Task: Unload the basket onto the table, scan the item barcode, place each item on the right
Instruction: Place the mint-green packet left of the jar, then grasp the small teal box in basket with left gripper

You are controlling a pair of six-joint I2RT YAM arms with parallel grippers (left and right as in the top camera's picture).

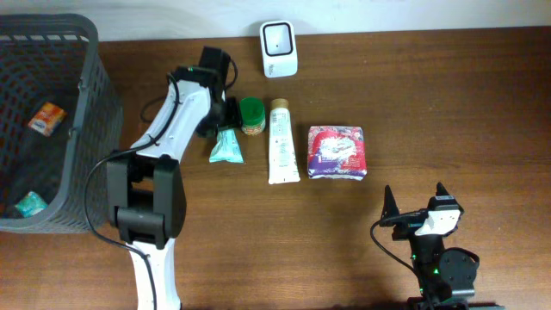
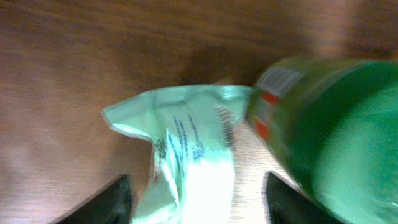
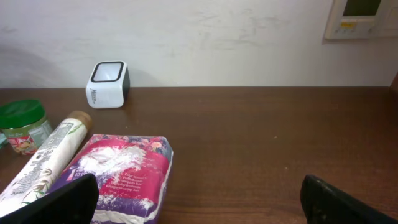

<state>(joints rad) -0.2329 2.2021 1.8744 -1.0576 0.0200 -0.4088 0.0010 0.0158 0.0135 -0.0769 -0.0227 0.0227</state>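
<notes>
The item at my left gripper (image 1: 220, 122) is a teal pouch (image 1: 226, 146) lying flat on the table, just left of a green-lidded jar (image 1: 252, 114). In the left wrist view the pouch (image 2: 186, 143) lies between my spread fingers, with a gap on each side, and my left gripper (image 2: 196, 186) is open around it. The jar (image 2: 329, 124) fills the right side. The white barcode scanner (image 1: 279, 49) stands at the back edge. Far off at the front right, my right gripper (image 1: 414, 196) stands open and empty.
A cream tube (image 1: 281, 140) and a pink and purple soft pack (image 1: 337, 152) lie to the right of the jar. A dark mesh basket (image 1: 86, 86) with a few small packets stands at the left edge.
</notes>
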